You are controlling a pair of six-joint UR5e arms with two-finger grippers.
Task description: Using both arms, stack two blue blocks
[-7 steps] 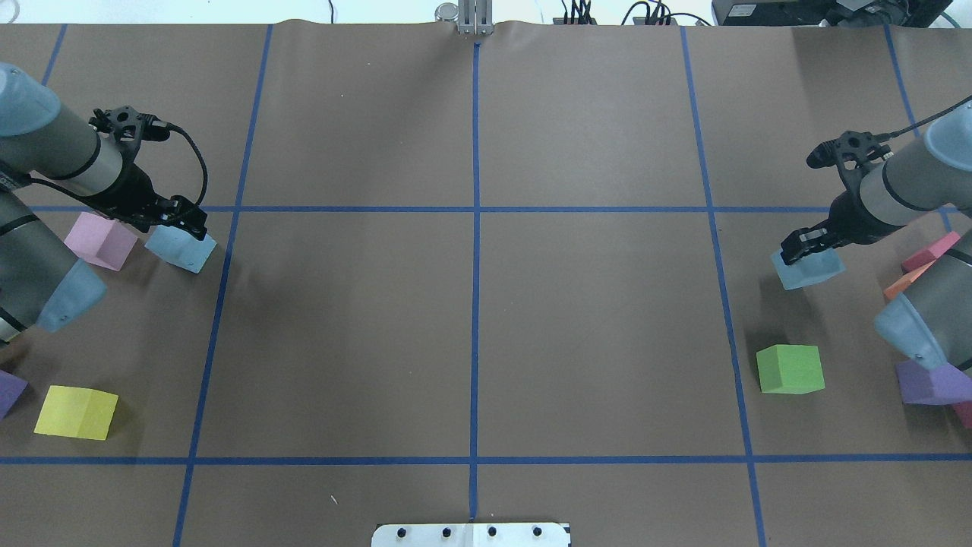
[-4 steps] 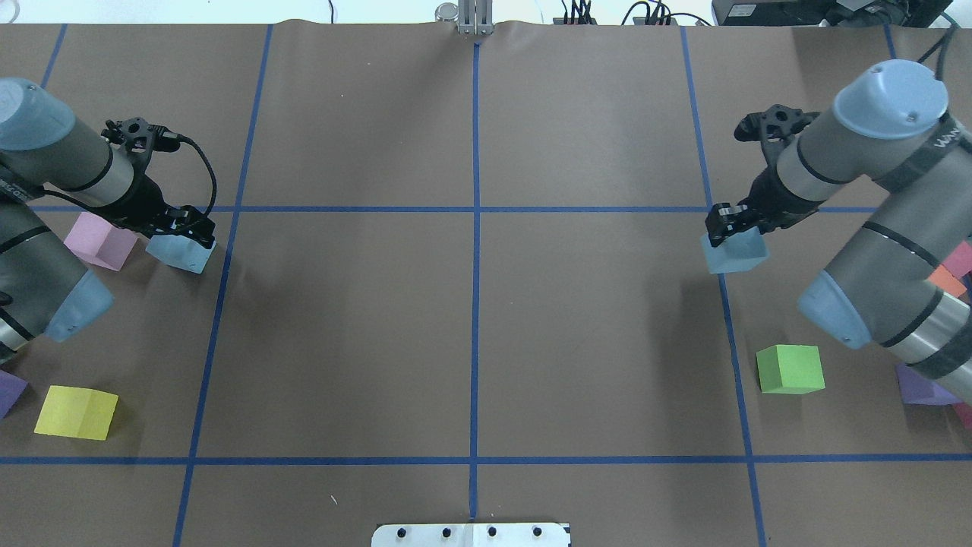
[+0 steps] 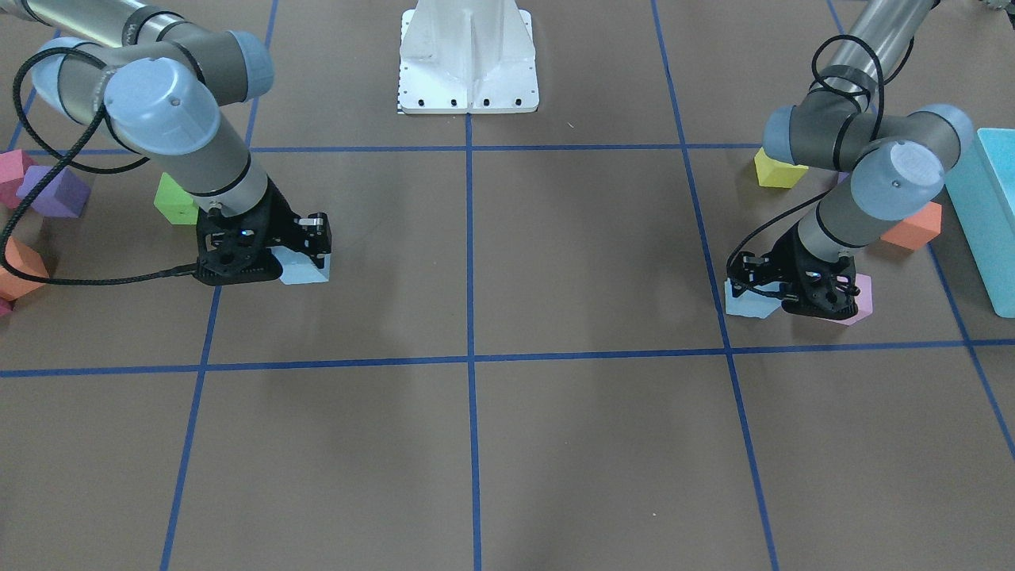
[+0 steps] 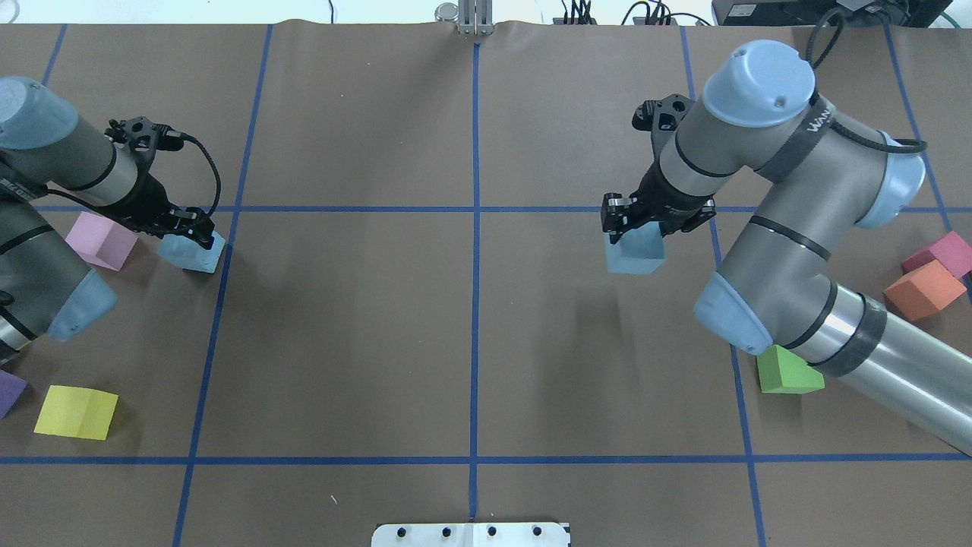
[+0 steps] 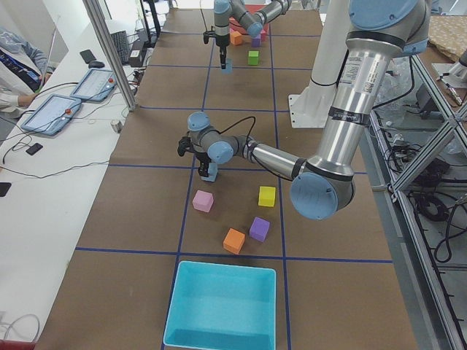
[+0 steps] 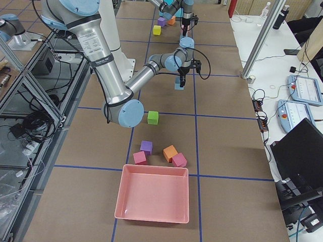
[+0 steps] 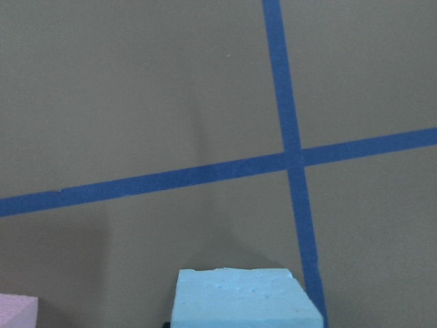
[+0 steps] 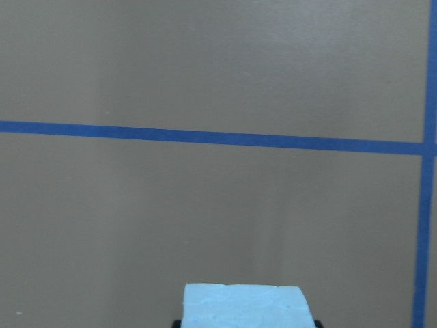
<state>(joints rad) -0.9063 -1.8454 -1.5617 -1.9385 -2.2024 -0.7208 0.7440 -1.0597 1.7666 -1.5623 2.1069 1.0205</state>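
Note:
My left gripper (image 4: 194, 232) is shut on one pale blue block (image 4: 194, 254) at the table's left, right beside a pink cube (image 4: 99, 241). I cannot tell whether this block touches the table. It shows in the front view (image 3: 745, 305) and fills the bottom of the left wrist view (image 7: 242, 297). My right gripper (image 4: 636, 228) is shut on the other blue block (image 4: 636, 257) and holds it above the table, right of the centre line. That block also shows in the front view (image 3: 307, 272) and the right wrist view (image 8: 242, 305).
A yellow cube (image 4: 76, 412) and a purple cube (image 4: 9, 391) lie at the near left. A green cube (image 4: 786, 374), an orange cube (image 4: 923, 291) and a magenta cube (image 4: 942, 254) lie at the right. A turquoise bin (image 3: 991, 214) and a pink bin (image 6: 154, 196) stand at the table's ends.
My right arm has carried its blue block far to the left, from the right edge towards the centre. My left gripper and its block have shifted slightly right.

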